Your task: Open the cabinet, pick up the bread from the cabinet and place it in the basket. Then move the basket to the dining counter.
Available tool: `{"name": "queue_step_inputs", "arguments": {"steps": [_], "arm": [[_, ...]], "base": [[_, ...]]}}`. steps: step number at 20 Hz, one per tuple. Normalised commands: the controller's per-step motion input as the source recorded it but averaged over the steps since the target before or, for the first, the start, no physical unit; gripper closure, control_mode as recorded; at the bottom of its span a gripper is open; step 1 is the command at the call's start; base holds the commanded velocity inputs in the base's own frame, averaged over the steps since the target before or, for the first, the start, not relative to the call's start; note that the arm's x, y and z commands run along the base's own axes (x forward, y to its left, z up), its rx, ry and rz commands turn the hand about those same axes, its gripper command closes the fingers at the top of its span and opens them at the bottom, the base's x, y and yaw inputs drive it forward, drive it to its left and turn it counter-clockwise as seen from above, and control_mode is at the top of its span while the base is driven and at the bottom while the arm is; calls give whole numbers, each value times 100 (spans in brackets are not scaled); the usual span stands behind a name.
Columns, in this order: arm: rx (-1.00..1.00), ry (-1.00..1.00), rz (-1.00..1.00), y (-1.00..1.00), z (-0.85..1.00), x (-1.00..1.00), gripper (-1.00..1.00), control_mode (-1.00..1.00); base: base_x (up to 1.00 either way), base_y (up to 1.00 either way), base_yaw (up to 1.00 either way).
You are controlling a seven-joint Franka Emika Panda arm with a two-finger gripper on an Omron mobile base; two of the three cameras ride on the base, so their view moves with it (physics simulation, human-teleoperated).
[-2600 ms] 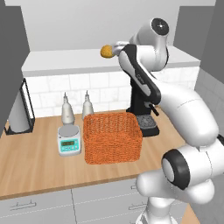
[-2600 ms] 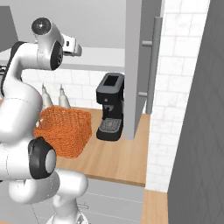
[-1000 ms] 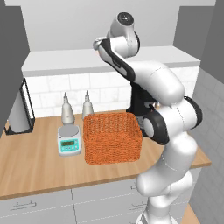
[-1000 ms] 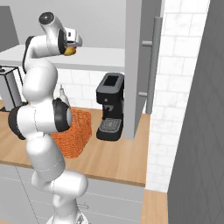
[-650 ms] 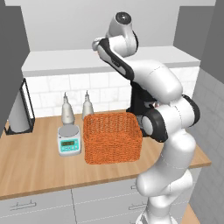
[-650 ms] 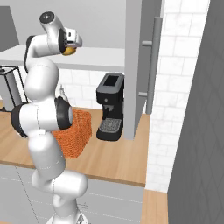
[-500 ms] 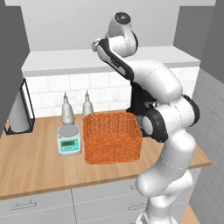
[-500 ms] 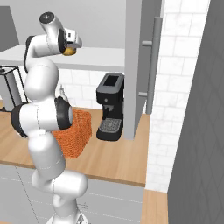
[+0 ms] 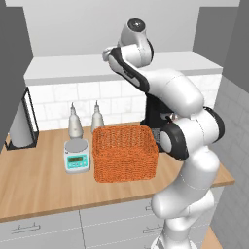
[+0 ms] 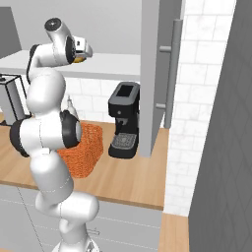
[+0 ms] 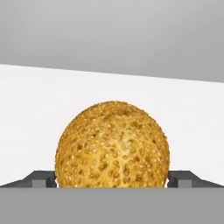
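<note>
1. The cabinet (image 10: 155, 74) stands open, its door swung out at 2 o'clock from the arm in the right base view.
2. The basket (image 9: 125, 153) sits on the wood counter (image 9: 39, 180), at 3 o'clock from the digital scale (image 9: 78, 156).
3. The gripper (image 10: 82, 51) is raised inside the cabinet with its jaws spread wide, one fingertip either side of the bread.
4. The bread (image 11: 112, 145), a seeded round roll, rests on the white shelf (image 11: 43, 109) between the fingertips (image 11: 39, 178); whether they touch it cannot be told.

Both base views look forward over the arm at one counter (image 9: 44, 180); the hand view sits close inside the cabinet (image 11: 109, 35).
</note>
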Motion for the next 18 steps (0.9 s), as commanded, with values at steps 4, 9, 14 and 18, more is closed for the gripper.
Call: {"name": "queue_step_inputs", "arguments": {"steps": [4,9,14,18], "arm": [[0,-4,0,0,-9,10,100,-100],[0,-8,0,0,-3,1,100,-100],[0,-17,0,2,0,-27,100,-100],[0,-15,-1,0,0,-54,100,-100]], "base": [[0,0,0],[0,0,0],[0,0,0],[0,0,0]]}}
